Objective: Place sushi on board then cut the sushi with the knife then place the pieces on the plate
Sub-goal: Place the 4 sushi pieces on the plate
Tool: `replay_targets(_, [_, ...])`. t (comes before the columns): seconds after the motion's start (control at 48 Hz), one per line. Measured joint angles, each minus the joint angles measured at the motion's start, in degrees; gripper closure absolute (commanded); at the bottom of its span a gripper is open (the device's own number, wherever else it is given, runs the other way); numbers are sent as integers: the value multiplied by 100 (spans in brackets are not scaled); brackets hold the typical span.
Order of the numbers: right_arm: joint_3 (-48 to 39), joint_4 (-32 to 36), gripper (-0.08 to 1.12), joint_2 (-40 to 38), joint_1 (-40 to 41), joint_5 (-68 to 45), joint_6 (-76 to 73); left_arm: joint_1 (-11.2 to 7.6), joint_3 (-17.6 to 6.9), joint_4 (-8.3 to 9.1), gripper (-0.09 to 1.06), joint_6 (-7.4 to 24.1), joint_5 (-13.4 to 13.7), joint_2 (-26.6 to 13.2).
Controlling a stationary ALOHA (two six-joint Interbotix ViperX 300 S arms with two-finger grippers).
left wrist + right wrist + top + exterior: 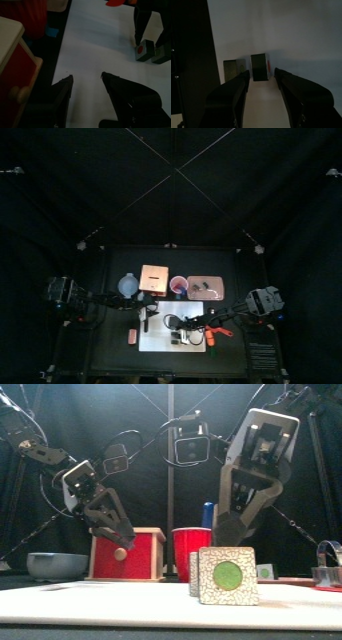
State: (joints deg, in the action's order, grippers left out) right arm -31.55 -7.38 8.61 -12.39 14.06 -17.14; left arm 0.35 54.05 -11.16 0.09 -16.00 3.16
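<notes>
Sushi [225,576] is on the white board [187,310], apparently in two blocks already, right gripper [261,71] wide open just above, left gripper [87,76] open and empty nearby; moving pieces to the pink tray [214,280] looks partly done.

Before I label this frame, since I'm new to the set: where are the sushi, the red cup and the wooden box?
Sushi [229,575]: front view, green centre of the nearest piece's face.
Red cup [189,546]: front view, its front wall.
Wooden box [110,565]: front view, its red drawer front.
</notes>
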Motion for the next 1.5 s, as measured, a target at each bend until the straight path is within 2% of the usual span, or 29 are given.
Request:
replay_targets(0.271, [158, 9, 28, 246, 18, 79, 0, -9, 0, 0, 11, 0, 0, 0])
replay_targets(0.521, [211, -9, 51, 299, 26, 79, 0, -9, 0, 9, 11, 0, 0, -9])
replay_targets(0.792, [-193, -44, 51, -299, 308, 246, 9, -9, 0, 0, 11, 0, 0, -9])
replay_targets(1.208, [-1775, 123, 51, -2373, 2250, 905, -18, -9, 0, 0, 11, 9, 0, -9])
replay_targets(1.5, [-2241, 659, 51, -3331, 3999, 1617, -9, -9, 0, 0, 11, 9, 9, -26])
